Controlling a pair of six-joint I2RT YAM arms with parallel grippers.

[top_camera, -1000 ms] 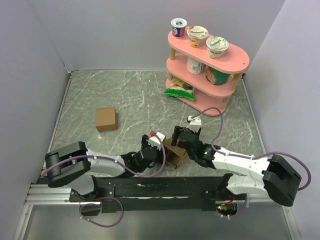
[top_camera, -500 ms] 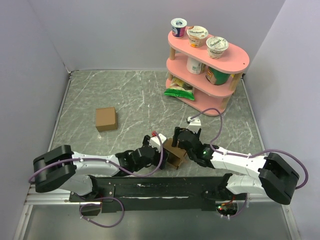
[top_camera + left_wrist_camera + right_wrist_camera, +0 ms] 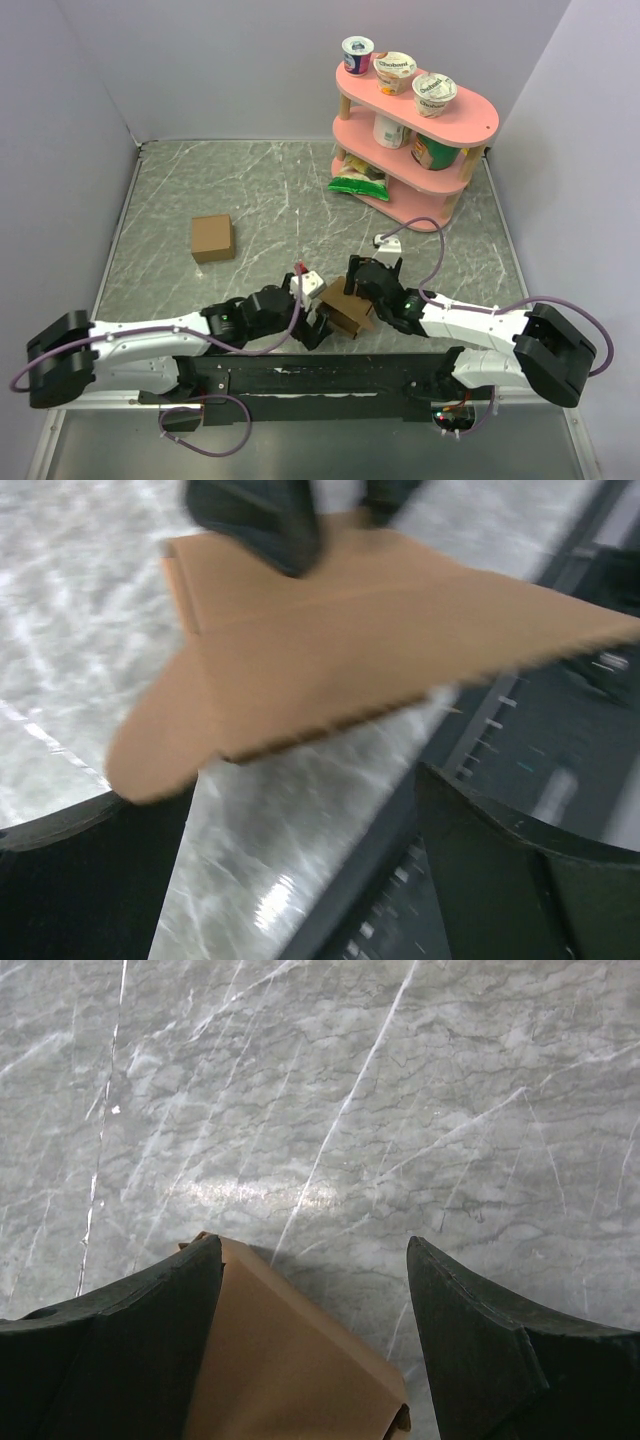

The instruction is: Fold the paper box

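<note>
A: Top view: paper box [image 3: 348, 313] at lower centre of the frame, between left gripper [image 3: 318, 328] and right gripper [image 3: 358, 285]. Jaw gaps unclear here.

B: Wrist views settle it. Left jaws are spread wide, the box's rounded flap above them. Right jaws are spread too, the box against one finger [image 3: 150, 1310] and clear of the other.

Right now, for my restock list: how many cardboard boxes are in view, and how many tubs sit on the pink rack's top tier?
Cardboard boxes: 2, the cube and the paper box.
Tubs on top: 3, left tub, middle tub, right tub.
Total: 5.
</note>
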